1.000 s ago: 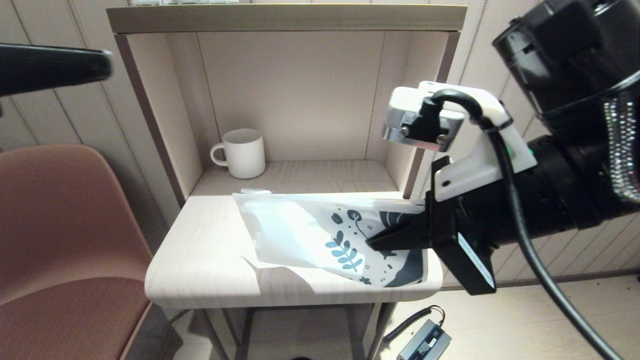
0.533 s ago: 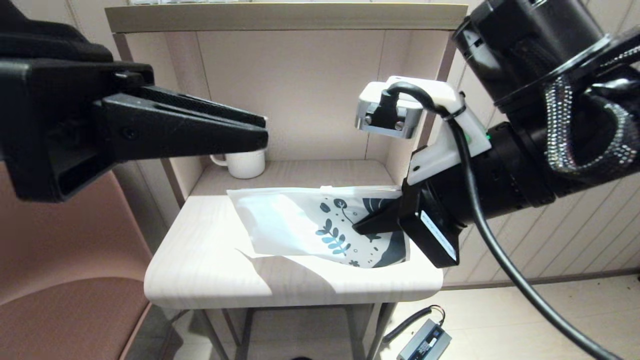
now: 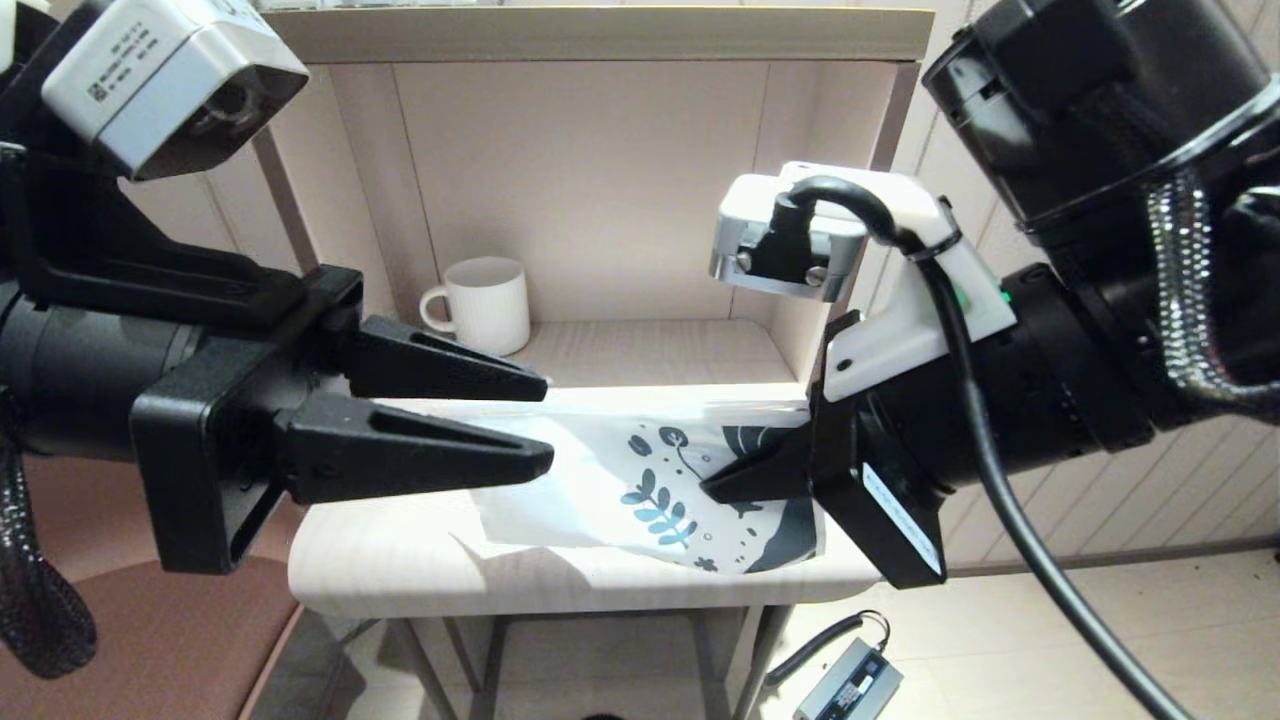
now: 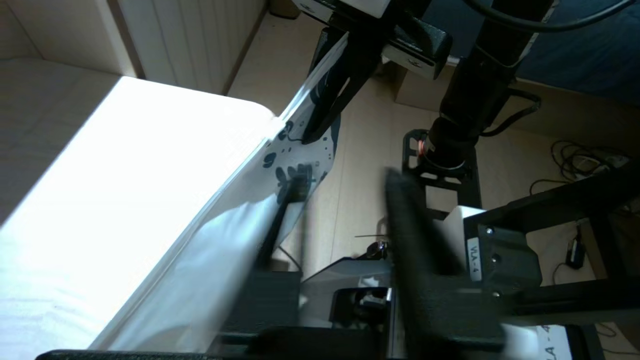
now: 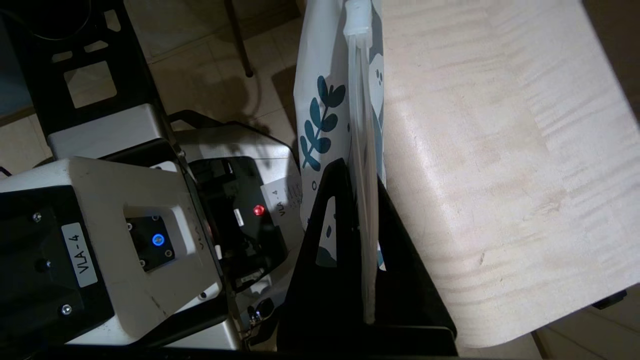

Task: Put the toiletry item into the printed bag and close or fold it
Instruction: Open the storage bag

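Right gripper (image 3: pixel 725 482) clamped on the flat white leaf-printed plastic bag (image 3: pixel 640 470), its length running left toward the parted left gripper (image 3: pixel 545 420), nearest its plain end.

The left gripper (image 3: pixel 545 420) covers the bag's (image 3: pixel 650 480) plain end; its contents cannot be told. Left fingers (image 4: pixel 410 235) show blurred.

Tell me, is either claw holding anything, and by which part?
The right claw is shut on the printed bag, pinching its leaf-printed end, near the top strip. The left claw is open beside the bag's plain end, holding nothing.
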